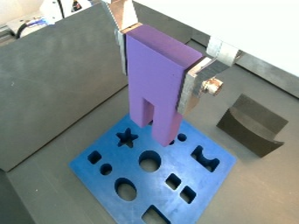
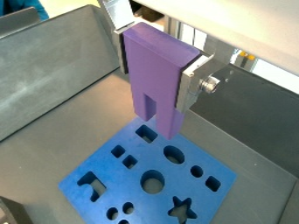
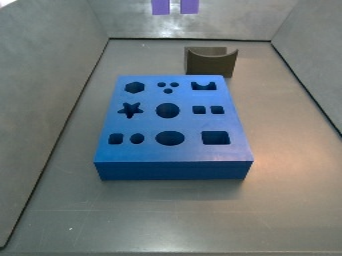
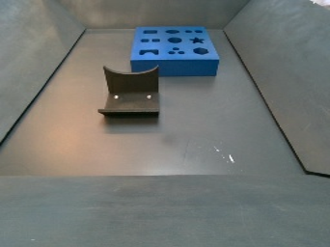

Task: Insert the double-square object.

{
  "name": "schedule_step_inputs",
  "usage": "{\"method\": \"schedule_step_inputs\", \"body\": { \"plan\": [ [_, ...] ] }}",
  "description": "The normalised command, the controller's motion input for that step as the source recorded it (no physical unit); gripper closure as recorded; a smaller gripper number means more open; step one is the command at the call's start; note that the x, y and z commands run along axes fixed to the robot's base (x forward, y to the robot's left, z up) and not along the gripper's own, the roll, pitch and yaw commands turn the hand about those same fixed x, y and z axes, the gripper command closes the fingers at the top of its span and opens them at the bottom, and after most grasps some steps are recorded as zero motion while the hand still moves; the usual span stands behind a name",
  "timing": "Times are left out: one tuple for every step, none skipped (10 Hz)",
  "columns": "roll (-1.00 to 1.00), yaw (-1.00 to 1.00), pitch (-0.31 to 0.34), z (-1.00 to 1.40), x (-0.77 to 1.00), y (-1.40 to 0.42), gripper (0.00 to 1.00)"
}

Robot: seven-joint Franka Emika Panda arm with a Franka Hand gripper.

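Observation:
My gripper (image 1: 160,70) is shut on the double-square object (image 1: 158,79), a tall purple block with a slot between its two legs. It hangs upright above the blue board (image 1: 117,179), clear of it. In both wrist views the silver fingers (image 2: 191,87) clamp the block's (image 2: 158,83) upper sides. The board (image 2: 122,179) has several cut-outs: a star, circles, squares and others. In a side view only the block's two lower ends (image 3: 163,6) show at the top edge, above the board's (image 3: 174,165) far side. The board also shows in a side view (image 4: 180,66); the gripper is out of that frame.
A dark grey curved block (image 3: 211,60) stands on the floor just beyond the blue board, also seen in a wrist view (image 1: 251,127) and a side view (image 4: 129,95). Grey sloping walls (image 3: 54,120) enclose the dark floor (image 4: 194,145).

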Motion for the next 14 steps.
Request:
{"method": "schedule_step_inputs", "body": {
  "plan": [
    [0.31, 0.16, 0.136, -0.55, 0.85, -0.15, 1.00],
    [0.41, 0.13, 0.166, -0.31, 0.84, -0.05, 1.00],
    [0.43, 0.15, 0.163, -0.28, 0.83, -0.03, 1.00],
    [0.33, 0.12, 0.130, -0.51, 0.88, -0.09, 1.00],
    [0.12, 0.00, 0.021, -0.92, 0.57, 0.01, 1.00],
    [0.12, 0.00, 0.019, -0.97, 0.53, 0.03, 1.00],
    [0.04, 0.00, 0.000, -1.00, 0.48, 0.04, 1.00],
    [0.00, -0.01, 0.010, -1.00, 0.54, 0.04, 1.00],
    [0.00, -0.01, -0.026, -0.99, 0.53, 0.03, 1.00],
    [0.22, -0.01, -0.057, -0.69, 0.45, 0.00, 1.00],
    [0.25, 0.00, -0.050, -0.69, 0.39, 0.00, 1.00],
    [0.22, 0.00, -0.091, -0.69, 0.39, 0.00, 1.00],
    [0.26, 0.00, -0.086, -0.51, 0.43, 0.00, 1.00],
    [0.25, 0.00, 0.000, -0.28, 0.53, 0.00, 1.00]
  ]
}}
